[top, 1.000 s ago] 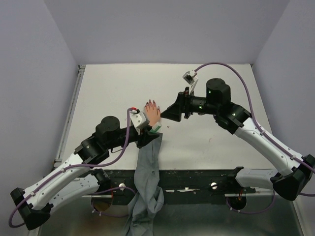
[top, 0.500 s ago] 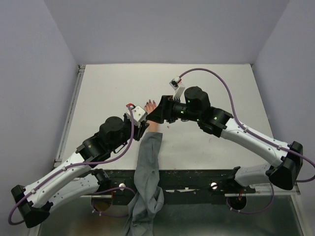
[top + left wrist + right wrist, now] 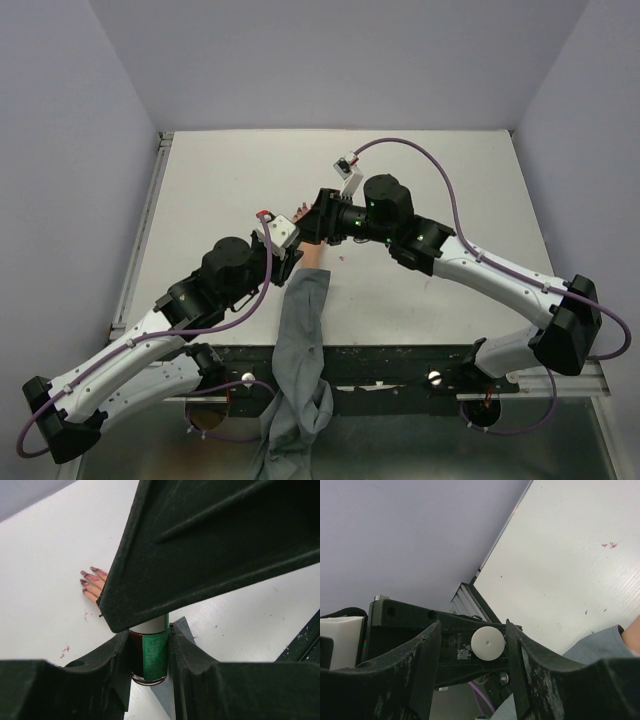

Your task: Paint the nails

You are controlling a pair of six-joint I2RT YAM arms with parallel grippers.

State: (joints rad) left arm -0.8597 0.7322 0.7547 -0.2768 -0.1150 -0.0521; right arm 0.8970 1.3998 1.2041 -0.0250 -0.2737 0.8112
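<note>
The small dark bottle with a green label and a white cap is held sideways in my left gripper, which is shut on its body. My right gripper is open around the cap's round white top; the cap lies against one finger, with a gap to the other. The peach mannequin hand lies flat on the table behind, and its dark red-purple nails show. In the top view both grippers, left and right, meet over the hand, hiding most of it.
The grey fabric sleeve runs from the hand down over the table's near edge. Small red-purple stains mark the white table. Grey walls stand on three sides.
My right arm has swung left and brought its open gripper over the bottle's cap. My left gripper moved slightly up and left with the bottle, then stayed still.
</note>
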